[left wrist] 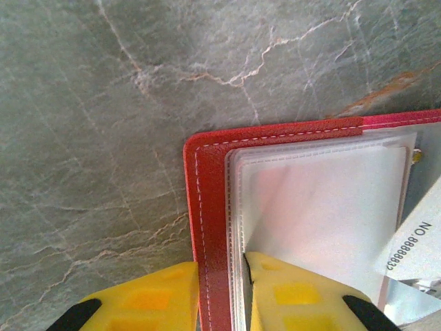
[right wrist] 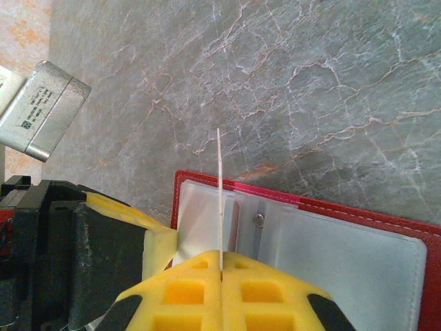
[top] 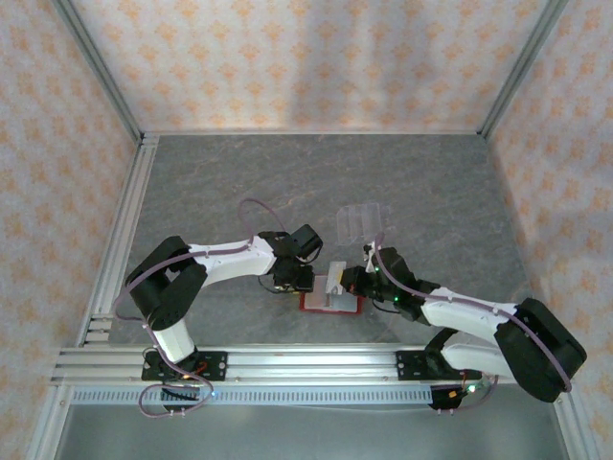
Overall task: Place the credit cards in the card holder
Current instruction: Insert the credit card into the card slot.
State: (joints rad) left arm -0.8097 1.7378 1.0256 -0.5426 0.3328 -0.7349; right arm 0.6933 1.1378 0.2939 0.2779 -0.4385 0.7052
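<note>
The red card holder (top: 321, 309) lies open on the table between both arms, pale sleeves up. My left gripper (top: 295, 280) is part open at its left edge: the yellow fingers (left wrist: 151, 300) straddle the red cover (left wrist: 210, 207) and the sleeve stack (left wrist: 324, 207). My right gripper (top: 351, 282) is shut on one credit card (right wrist: 219, 193), held upright and edge-on above the card holder (right wrist: 200, 181), over its sleeves (right wrist: 344, 255). In the left wrist view that pale credit card (left wrist: 410, 245), printed with a number, shows at the right edge.
A clear slotted plastic rack (top: 361, 220) stands just behind the wallet. Metal rails (top: 124, 220) run along the table's left side and near edge. The left gripper's finger (right wrist: 148, 234) and its grey camera box (right wrist: 45, 110) sit close beside the right gripper.
</note>
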